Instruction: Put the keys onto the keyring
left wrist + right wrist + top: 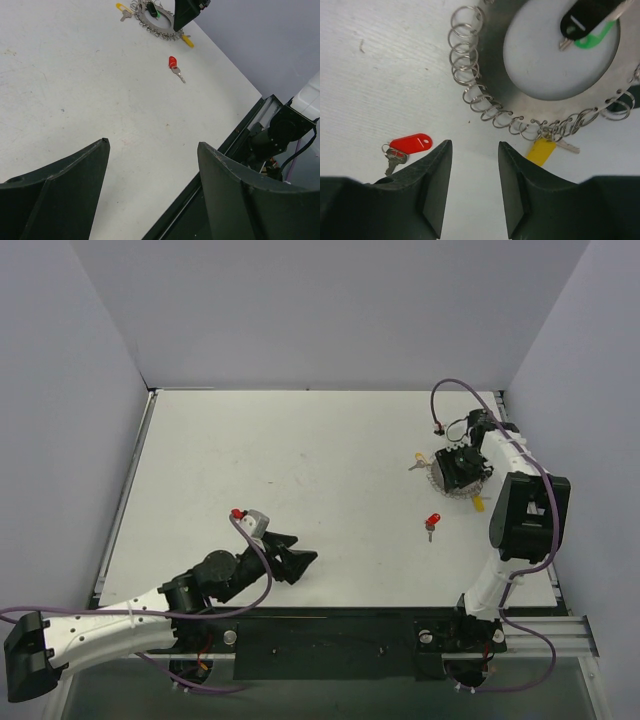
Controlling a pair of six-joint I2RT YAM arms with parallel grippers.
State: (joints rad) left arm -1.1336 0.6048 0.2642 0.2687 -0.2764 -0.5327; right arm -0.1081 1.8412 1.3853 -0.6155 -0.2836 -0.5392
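Observation:
The keyring [470,85] is a silvery coil looped around a round metal disc [495,60] at the table's right [462,490]. A yellow-headed key [540,151] hangs on the coil's near side. A green-headed key [590,40] lies on the disc beside a black tag. A red-headed key [410,145] lies loose on the table [433,521], apart from the ring. My right gripper [475,144] hovers just in front of the coil, open with nothing between its fingers. My left gripper [152,145] stands wide open and empty over the near middle of the table [300,560].
Another key with a pale yellow head [420,461] lies just left of the ring, also seen in the left wrist view [121,8]. The table's dark front rail [225,150] runs close to my left gripper. Grey walls enclose the table on three sides.

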